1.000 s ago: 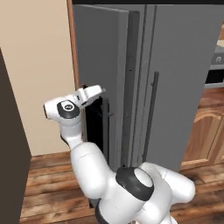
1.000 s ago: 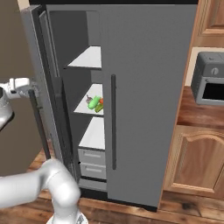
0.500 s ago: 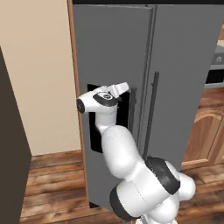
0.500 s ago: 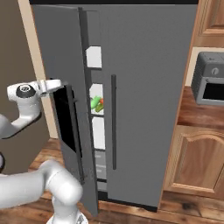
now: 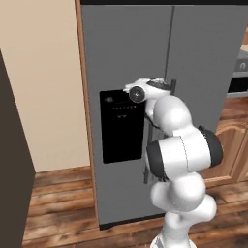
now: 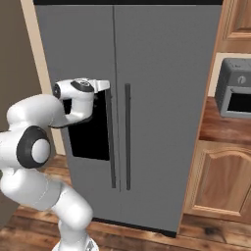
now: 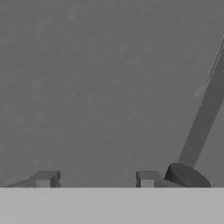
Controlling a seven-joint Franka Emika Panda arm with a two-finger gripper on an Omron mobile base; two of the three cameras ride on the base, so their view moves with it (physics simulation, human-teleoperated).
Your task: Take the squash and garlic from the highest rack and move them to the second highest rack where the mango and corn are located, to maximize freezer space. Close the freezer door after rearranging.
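Now that the freezer door [image 6: 73,49] has swung from wide open a second ago to flush with the front of the appliance, the tool [image 7: 95,180] sits right up against its grey face, its two tips [image 7: 43,179] standing apart with nothing between them, so it grips nothing and seems only to have pushed the panel home. In the hand view a dark handle [image 7: 205,113] slants up just beside the tool on one side, and in the right base view the hand rests at the upper corner of the black dispenser panel [image 6: 88,132], close to the seam where the two doors meet. The racks that showed through the gap half a second ago are covered. That means the closing step looks done, and I judge the task is at or near its end. The squash and garlic lie somewhere behind this closed door, beyond the tool, and whether they sit on the second highest rack cannot be told from here
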